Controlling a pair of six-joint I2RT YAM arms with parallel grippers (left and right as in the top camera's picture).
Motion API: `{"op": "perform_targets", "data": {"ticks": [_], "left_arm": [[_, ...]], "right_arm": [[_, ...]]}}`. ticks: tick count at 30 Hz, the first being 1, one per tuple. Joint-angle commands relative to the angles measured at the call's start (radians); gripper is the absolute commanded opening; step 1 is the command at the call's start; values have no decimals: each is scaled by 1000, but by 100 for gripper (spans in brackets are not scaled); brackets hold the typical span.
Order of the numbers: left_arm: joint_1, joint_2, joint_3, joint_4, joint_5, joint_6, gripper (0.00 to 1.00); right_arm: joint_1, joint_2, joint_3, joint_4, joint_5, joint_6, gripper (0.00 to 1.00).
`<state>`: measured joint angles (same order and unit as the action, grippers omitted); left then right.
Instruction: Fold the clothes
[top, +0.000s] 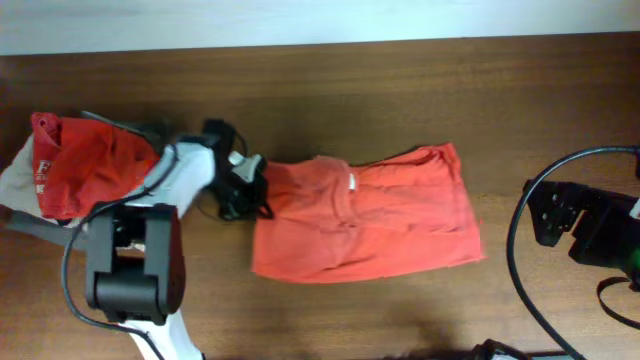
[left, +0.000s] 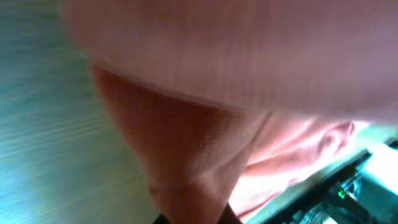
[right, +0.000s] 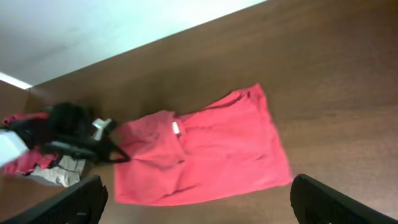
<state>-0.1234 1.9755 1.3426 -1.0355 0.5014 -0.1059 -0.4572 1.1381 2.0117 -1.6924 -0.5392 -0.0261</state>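
The clothes, an orange-red T-shirt (top: 370, 220), lie in a rough rectangle on the middle of the table, with a small white label showing near the top. No print shows. My left gripper (top: 252, 186) is at the shirt's left edge, shut on a pinch of the fabric. In the left wrist view the cloth (left: 205, 112) fills most of the frame and narrows down into the jaws of the left gripper (left: 193, 219). My right gripper (top: 545, 213) rests far right of the shirt, open and holding nothing. In the right wrist view the shirt (right: 205, 152) lies ahead of the right gripper (right: 202, 208).
A heap of other garments, red (top: 85, 160) over a pale one (top: 15, 180), lies at the table's left end behind the left arm. Black cables (top: 520, 250) loop beside the right arm. A pale wall (top: 300, 20) runs behind the table's far edge.
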Motion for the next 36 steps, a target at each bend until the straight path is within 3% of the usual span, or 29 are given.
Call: {"op": "perform_targets", "data": {"ticks": [1, 6, 10, 26, 36], "left_arm": [[18, -90, 144, -84, -216, 32, 1], [-23, -105, 351, -268, -402, 53, 1], [-96, -105, 467, -336, -467, 50, 1], [-586, -4, 493, -246, -634, -267, 1], [-766, 155, 493, -156, -637, -276, 1]], "right_arm": [[8, 3, 0, -6, 5, 1, 99], [8, 3, 0, -6, 5, 1, 99], [8, 3, 0, -6, 5, 1, 99], [8, 3, 0, -6, 4, 2, 99], [8, 3, 0, -6, 1, 8, 99]]}}
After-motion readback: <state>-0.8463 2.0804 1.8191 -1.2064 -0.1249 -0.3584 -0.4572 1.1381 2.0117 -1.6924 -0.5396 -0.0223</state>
